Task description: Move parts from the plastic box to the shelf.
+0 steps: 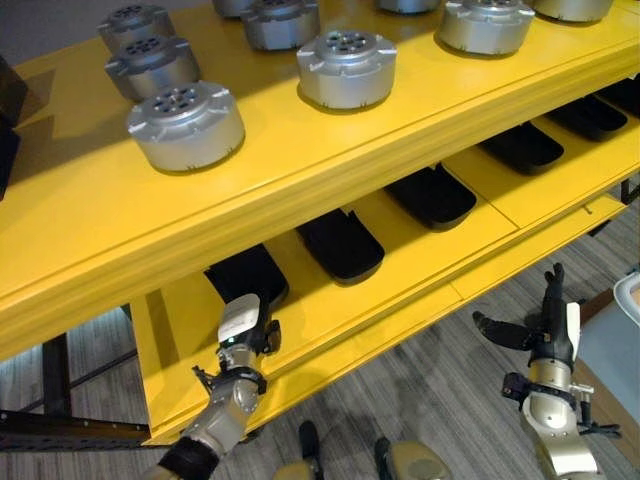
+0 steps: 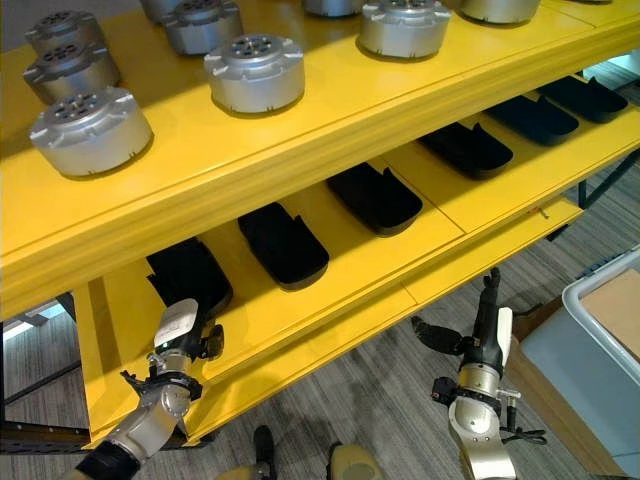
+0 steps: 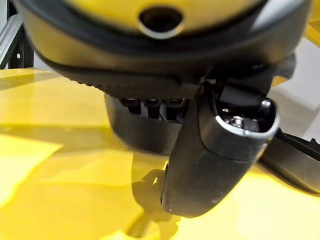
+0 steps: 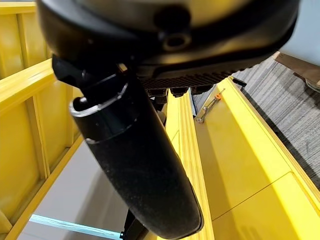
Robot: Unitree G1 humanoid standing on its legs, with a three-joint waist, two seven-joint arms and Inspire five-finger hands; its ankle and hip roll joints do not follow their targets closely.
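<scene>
The left hand (image 1: 243, 330) is reaching up to the front of the lower shelf level, right at the nearest black tray (image 1: 247, 275); in the left wrist view its thumb (image 3: 215, 155) is hanging over the yellow surface, and whether the fingers are curling or lying straight cannot be told. The right hand (image 2: 483, 340) is standing upright over the grey floor (image 1: 440, 370), in front of the shelf's lower edge, with its fingers extending straight up and the thumb sticking out sideways, holding nothing. Five more black trays (image 1: 340, 243) are lying in a row along the lower level of the yellow shelf (image 1: 330, 170), running away to the right. On the top level, round silver parts (image 1: 186, 124) are sitting in rows, the nearest one close to the front edge, a second (image 1: 346, 68) just behind and to its right. The plastic box (image 2: 605, 300) is showing at the right edge of the right eye view, near the right hand, with a brown sheet (image 2: 612, 310) lying inside it.
</scene>
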